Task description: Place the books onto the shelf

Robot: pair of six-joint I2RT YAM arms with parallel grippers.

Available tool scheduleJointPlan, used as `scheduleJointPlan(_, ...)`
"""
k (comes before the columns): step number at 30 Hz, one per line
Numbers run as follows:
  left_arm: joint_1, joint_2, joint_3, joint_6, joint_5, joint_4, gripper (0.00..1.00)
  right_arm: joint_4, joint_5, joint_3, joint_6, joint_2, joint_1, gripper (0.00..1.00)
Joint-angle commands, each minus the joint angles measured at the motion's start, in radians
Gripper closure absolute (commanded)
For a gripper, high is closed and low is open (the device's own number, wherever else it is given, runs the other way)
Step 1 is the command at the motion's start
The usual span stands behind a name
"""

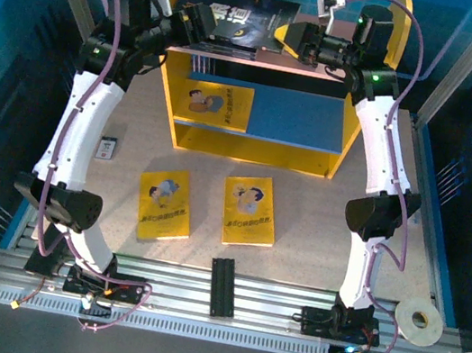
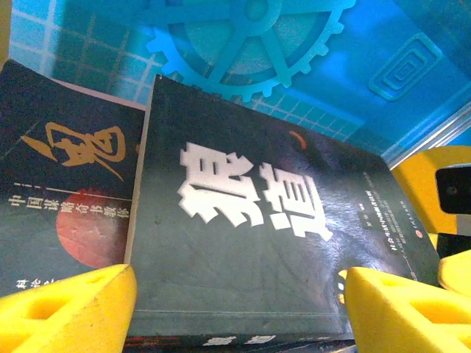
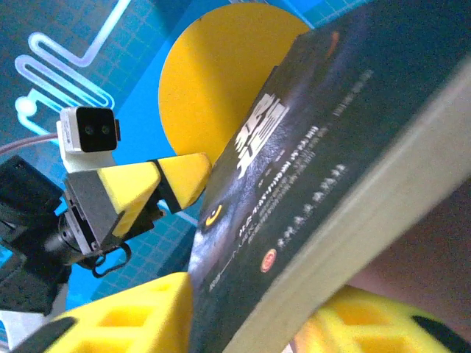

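The shelf (image 1: 294,118) stands at the back middle of the table. A dark wolf-face book (image 1: 248,21) lies flat on its pink top board, partly over another dark book (image 2: 66,184) with a gold character. My left gripper (image 1: 209,27) is open at the wolf book's spine edge (image 2: 243,340), one yellow finger (image 2: 66,309) by each corner. My right gripper (image 1: 290,38) is at the opposite edge, its fingers (image 3: 132,316) loosely astride the wolf book (image 3: 309,147), with pink board showing in the gap. A yellow book (image 1: 217,105) leans on the blue lower board. Two yellow books (image 1: 164,203) (image 1: 249,210) lie on the table.
A small white-and-black card (image 1: 107,148) lies at the left beside my left arm. A black bar (image 1: 223,286) rests on the rails at the near edge, and a tape roll (image 1: 419,320) sits at the near right. Blue walls enclose the table.
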Motion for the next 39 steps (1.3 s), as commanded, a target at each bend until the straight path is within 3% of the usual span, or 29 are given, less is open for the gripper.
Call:
scheduleJointPlan(1, 0.01, -0.026, -0.014, 0.025, 0.009, -0.01, 0.25, -0.006, 0.008, 0.044, -0.02, 0.005, 0.005, 0.66)
scheduleJointPlan(10, 0.011, -0.043, -0.014, 0.048, -0.015, -0.027, 0.25, 0.061, -0.067, 0.056, 0.053, 0.031, 0.003, 0.79)
scheduleJointPlan(21, 0.015, -0.046, -0.009, 0.059, -0.047, -0.05, 0.25, 0.108, -0.112, 0.056, 0.101, 0.027, 0.005, 0.83)
scheduleJointPlan(29, 0.017, -0.051, -0.016, 0.064, -0.055, -0.058, 0.25, 0.102, -0.094, 0.056, 0.097, 0.038, 0.012, 0.81)
scheduleJointPlan(39, 0.022, -0.052, -0.016, 0.068, -0.054, -0.066, 0.25, 0.008, -0.047, 0.093, 0.018, 0.053, 0.029, 0.69)
